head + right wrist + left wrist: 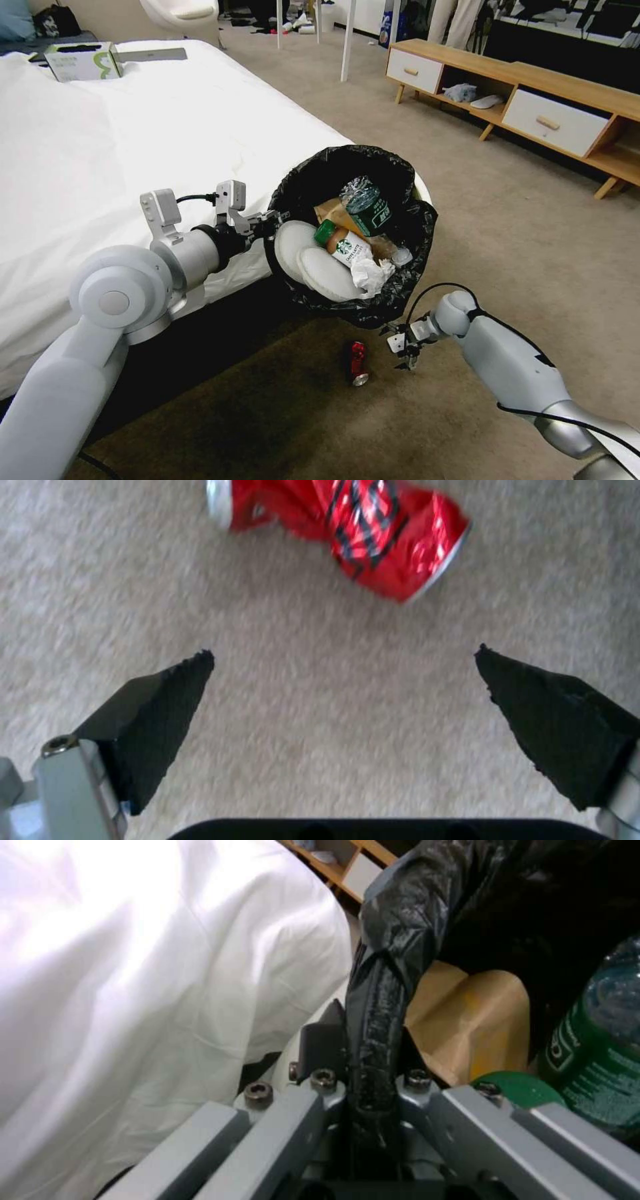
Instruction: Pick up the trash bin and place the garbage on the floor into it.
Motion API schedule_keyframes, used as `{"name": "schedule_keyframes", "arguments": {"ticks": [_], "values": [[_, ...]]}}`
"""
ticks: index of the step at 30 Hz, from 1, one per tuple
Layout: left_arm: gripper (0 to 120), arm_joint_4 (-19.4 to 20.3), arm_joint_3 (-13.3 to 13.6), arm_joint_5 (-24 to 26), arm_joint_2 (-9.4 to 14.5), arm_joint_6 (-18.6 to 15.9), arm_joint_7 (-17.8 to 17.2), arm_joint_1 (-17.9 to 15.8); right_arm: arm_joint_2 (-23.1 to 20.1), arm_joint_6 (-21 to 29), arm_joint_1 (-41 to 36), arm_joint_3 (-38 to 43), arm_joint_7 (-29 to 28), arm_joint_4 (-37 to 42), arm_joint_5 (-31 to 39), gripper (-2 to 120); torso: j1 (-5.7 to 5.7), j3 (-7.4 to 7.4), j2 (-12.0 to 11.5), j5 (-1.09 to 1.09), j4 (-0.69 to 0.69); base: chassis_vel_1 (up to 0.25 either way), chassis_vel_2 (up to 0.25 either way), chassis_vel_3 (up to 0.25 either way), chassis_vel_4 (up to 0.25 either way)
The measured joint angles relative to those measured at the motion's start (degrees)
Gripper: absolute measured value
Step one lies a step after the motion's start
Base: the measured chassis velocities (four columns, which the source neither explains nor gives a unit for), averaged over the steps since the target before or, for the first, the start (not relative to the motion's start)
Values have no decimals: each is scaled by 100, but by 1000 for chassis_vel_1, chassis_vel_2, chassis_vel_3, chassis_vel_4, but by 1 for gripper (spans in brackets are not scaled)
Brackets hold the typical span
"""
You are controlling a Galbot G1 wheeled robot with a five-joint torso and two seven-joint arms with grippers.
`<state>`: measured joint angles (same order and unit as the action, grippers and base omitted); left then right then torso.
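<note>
The trash bin (pixel 400 200), white with a black bag folded over its rim, hangs tilted above the floor (pixel 507 220) beside the bed. My left gripper (pixel 272 217) is shut on the bin's rim (pixel 377 1030). Inside lie a green-labelled bottle (pixel 368 208), a coffee bottle (pixel 343 245), a brown paper bag (pixel 467 1025), white discs and tissue. A crushed red can (pixel 359 363) lies on the carpet below the bin. My right gripper (pixel 402 347) hovers open just right of the can, and the can (pixel 353 525) sits ahead of its black fingertips (pixel 167 700).
The white bed (pixel 100 167) fills the left side, with a tissue box (pixel 83 61) on it. A wooden cabinet (pixel 533 100) with white drawers stands at the far right. Carpet between bed and cabinet is open.
</note>
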<state>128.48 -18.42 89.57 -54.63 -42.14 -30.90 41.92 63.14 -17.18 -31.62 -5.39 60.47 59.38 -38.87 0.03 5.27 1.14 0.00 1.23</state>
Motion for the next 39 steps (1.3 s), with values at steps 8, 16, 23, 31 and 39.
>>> {"name": "schedule_keyframes", "arguments": {"ticks": [8,16,23,31,39], "values": [[2,44,-106,20,91,0,8,45,30,-7,81,25,-13,-47,-2,100,0,0,0,-1,0,0,0,0,0],[2,20,-88,13,27,0,12,21,-14,28,113,85,-117,-101,31,100,0,0,0,0,1,0,0,0,0],[2,27,-113,7,68,0,12,56,-328,482,67,41,-356,-38,967,100,0,0,0,1,-1,0,0,0,0],[2,36,-168,15,89,0,12,47,-1249,1641,-326,-205,-2055,855,3583,100,0,0,0,0,0,0,0,0,0],[2,-24,-146,11,33,0,-10,-8,-1773,2600,-868,-30,-4658,1996,5657,100,0,0,2,0,1,0,0,0,0]]}}
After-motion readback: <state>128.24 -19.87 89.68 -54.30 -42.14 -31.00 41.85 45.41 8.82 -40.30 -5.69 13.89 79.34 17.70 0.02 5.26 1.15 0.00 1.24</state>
